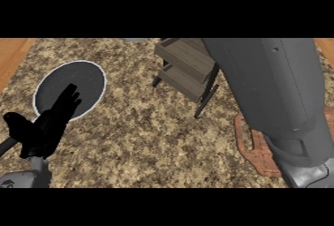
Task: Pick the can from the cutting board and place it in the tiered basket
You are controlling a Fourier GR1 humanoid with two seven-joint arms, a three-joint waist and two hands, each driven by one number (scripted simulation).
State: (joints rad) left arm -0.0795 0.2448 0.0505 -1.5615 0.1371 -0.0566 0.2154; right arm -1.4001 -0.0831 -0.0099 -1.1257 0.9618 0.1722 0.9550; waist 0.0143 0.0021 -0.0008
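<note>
Left robot hand [42, 132] at lower left of the head view, black, fingers straight and pointing up, thumb splayed to the left: open, holding nothing, at rest. Its fingertips reach over the middle of a dark round plate [81, 77] with a white edge, which lies on the speckled brown tabletop [143, 145].

Right forearm [274, 88], grey and bulky, rises from the lower right corner to the top edge. The right robot hand lies past the top edge, so its state cannot be told.

Tiered basket [186, 66]: two wooden tiers on thin black legs, upper centre, just left of the forearm, its right side hidden behind it.

Cutting board [251, 148]: reddish-brown, right of centre, largely covered by the forearm; only its left end and a bit at its right show.

Can: not visible anywhere; whether it is behind the forearm or elsewhere cannot be told.
</note>
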